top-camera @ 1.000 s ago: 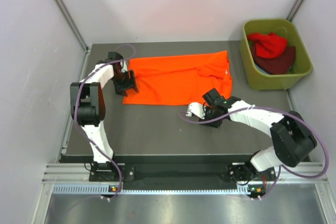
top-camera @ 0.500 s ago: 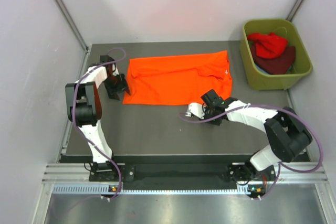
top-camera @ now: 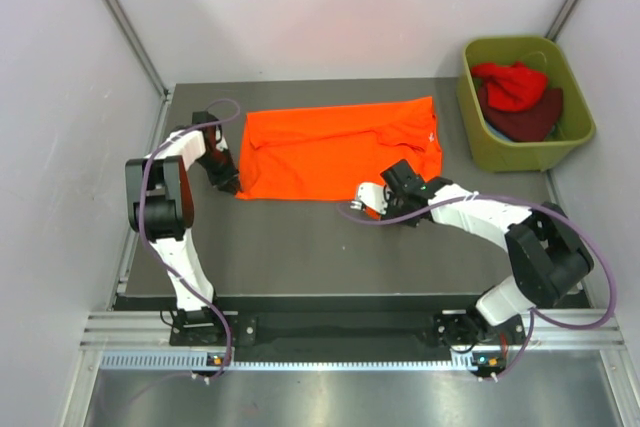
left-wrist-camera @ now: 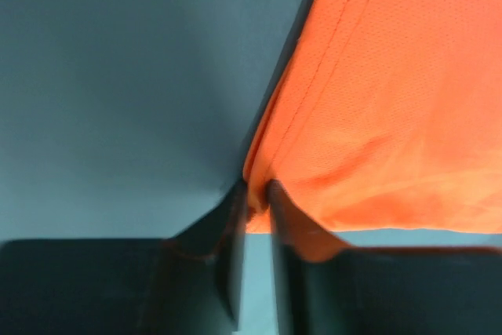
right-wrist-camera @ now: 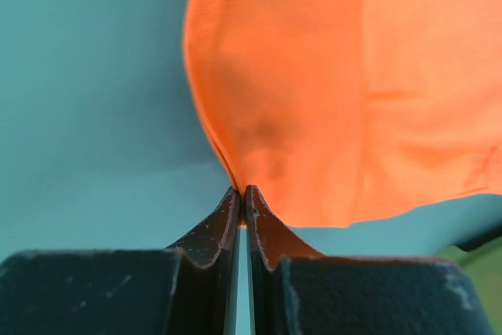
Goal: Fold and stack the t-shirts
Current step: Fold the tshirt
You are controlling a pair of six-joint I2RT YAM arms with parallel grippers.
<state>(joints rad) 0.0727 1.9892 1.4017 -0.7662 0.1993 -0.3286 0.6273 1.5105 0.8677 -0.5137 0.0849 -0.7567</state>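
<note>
The bright orange t-shirt (top-camera: 335, 147) lies spread flat on the dark table, folded lengthwise. My left gripper (top-camera: 232, 185) sits at the shirt's near left corner. In the left wrist view its fingers (left-wrist-camera: 234, 217) pinch a small fold of the orange hem (left-wrist-camera: 257, 194). My right gripper (top-camera: 385, 195) is at the shirt's near edge, right of the middle. In the right wrist view its jaws (right-wrist-camera: 241, 192) are shut tight on the orange cloth (right-wrist-camera: 314, 100), which rises from the tips. A red t-shirt (top-camera: 512, 85) and a dark maroon one (top-camera: 530, 119) lie bunched in the tub.
The olive-green plastic tub (top-camera: 520, 155) stands at the table's back right corner. Grey walls close in on the left, back and right. Purple cables loop along both arms. Bare dark table (top-camera: 300, 247) stretches in front of the shirt.
The left gripper slid toward the shirt's near left corner and closed on the hem. The right gripper moved up to the near edge and closed on the cloth.
</note>
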